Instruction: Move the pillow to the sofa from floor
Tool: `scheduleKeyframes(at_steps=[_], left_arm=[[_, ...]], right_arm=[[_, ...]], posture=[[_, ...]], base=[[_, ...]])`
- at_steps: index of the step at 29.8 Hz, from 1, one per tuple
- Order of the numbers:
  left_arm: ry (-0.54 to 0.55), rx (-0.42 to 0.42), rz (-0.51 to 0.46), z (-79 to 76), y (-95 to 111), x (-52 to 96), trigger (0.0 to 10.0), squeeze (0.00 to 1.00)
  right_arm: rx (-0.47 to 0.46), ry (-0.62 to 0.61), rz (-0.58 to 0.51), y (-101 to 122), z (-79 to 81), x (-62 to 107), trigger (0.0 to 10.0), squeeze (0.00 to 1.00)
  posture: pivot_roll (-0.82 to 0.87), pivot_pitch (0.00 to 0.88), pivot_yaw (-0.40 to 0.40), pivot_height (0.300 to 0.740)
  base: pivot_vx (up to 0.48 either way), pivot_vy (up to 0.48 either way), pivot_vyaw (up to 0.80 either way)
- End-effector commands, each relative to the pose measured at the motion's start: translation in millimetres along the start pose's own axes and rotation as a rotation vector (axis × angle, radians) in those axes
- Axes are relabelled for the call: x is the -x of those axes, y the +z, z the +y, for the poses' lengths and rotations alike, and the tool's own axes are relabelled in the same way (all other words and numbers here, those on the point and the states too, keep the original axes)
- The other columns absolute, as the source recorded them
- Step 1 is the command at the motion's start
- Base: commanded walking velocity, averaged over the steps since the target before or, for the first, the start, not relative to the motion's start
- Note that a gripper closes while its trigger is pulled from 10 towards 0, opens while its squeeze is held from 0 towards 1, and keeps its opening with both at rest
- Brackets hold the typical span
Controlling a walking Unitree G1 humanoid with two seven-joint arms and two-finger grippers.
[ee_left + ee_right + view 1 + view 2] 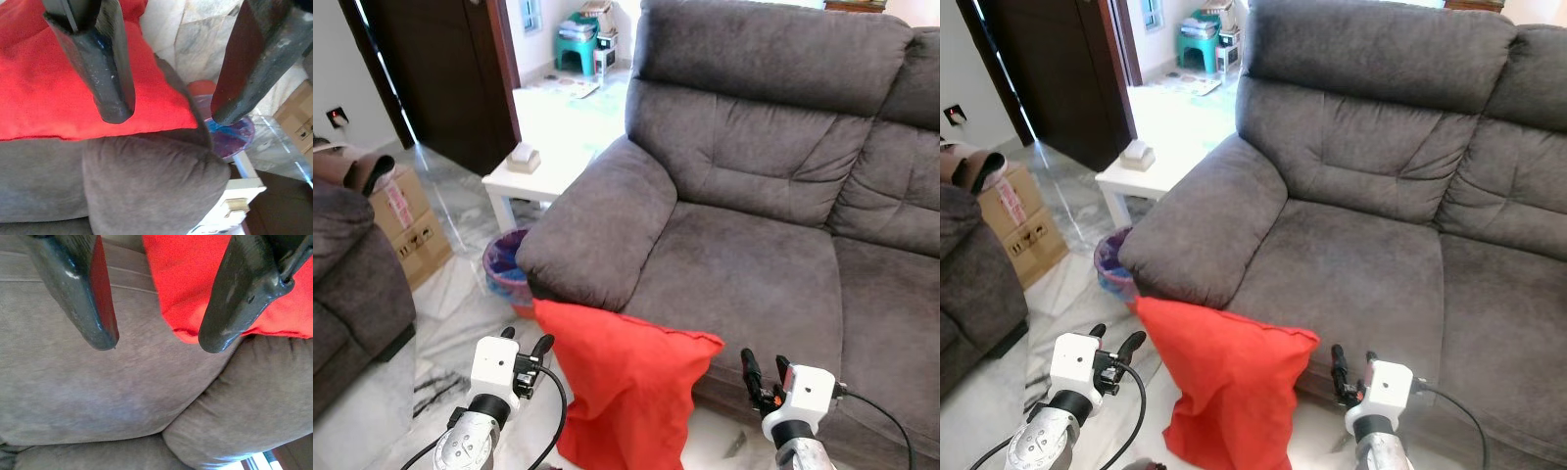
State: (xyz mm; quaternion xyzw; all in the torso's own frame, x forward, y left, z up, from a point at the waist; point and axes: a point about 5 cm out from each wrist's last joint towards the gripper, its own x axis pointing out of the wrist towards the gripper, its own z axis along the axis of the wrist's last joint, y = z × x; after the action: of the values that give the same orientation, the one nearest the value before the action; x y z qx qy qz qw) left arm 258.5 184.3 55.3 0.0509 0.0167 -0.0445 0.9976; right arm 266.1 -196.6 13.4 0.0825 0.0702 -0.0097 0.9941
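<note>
The red pillow (pixel 626 387) is leaning upright against the grey sofa (pixel 744 264) front at six o'clock, flanked by the left gripper (pixel 527 351) and right gripper (pixel 762 367), both spread and empty, bracketing it for a two-sided lift

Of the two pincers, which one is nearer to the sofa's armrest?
The left pincer, beside the red fabric pillow, below the grey suede sofa's armrest. The right pincer is before the seat cushion.
</note>
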Motion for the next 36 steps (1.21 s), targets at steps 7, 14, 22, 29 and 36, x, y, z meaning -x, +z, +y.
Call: scheduleKeyframes(at_steps=[7,14,22,29,36], left_arm=[[0.006,0.002,0.012,3.8,-1.6,3.1,10.0,0.0],[0.006,0.004,0.012,4.1,-1.6,3.5,10.0,0.0],[0.002,0.007,0.01,3.4,-1.3,3.7,10.0,0.0],[0.005,0.007,0.004,3.3,-0.5,3.7,10.0,0.0],[0.019,-0.002,0.009,5.4,-1.4,4.4,10.0,0.0]], right_arm=[[-0.007,-0.007,0.0,-1.6,-0.2,0.9,10.0,0.0],[-0.02,-0.017,0.007,-2.6,-1.9,1.4,10.0,0.0],[-0.022,-0.022,0.006,-2.0,-3.3,1.2,10.0,0.0],[-0.022,-0.017,0.006,-2.2,-1.7,0.9,10.0,0.0],[-0.013,0.049,0.01,2.6,-7.0,-1.8,10.0,0.0]], posture=[[0.01,0.09,0.02,0.63],[0.01,0.093,0.021,0.63],[0.01,0.094,0.02,0.63],[0.01,0.094,0.019,0.63],[0.01,0.093,0.019,0.63]], base=[[0.12,0.0,0.0],[0.306,0.0,0.0],[0.316,0.0,-0.25],[0.135,0.0,0.0],[0.0,0.0,0.0]])
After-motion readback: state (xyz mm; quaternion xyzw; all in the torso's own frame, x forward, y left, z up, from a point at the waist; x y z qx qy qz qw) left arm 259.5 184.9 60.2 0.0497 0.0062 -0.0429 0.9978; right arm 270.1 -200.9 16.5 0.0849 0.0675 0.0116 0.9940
